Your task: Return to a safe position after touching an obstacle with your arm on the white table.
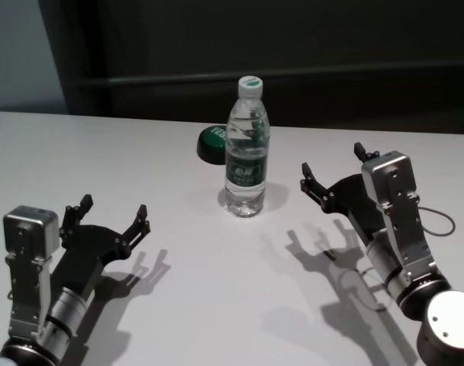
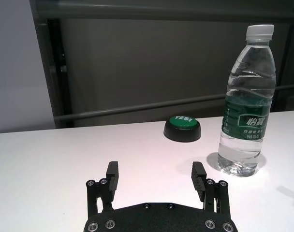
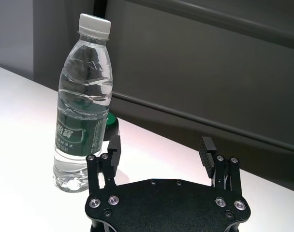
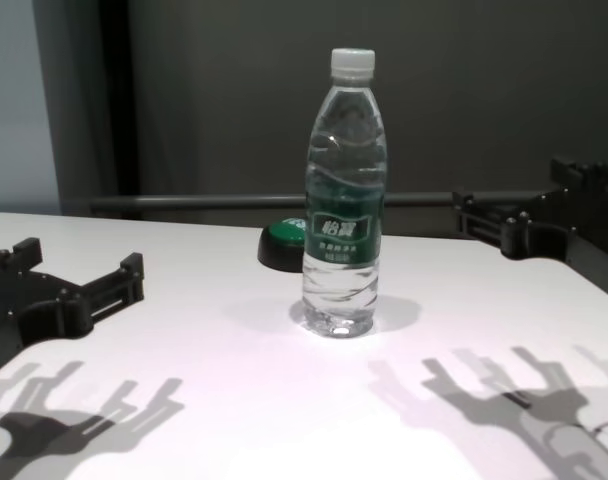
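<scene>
Bottle [image 1: 246,149] stands upright mid-table [image 1: 171,305], button [image 1: 214,143] at its 11 o'clock. Likely tall, smooth and tippy; grasp the labelled middle. Left gripper [image 1: 114,215] at 8, right gripper [image 1: 333,169] at 3, both wide, empty, clear of it.

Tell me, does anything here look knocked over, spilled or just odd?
Nothing stands out. The bottle stands upright and capped on the table, no water around it. The button sits behind it. The left gripper and right gripper are open, clear of the bottle.
</scene>
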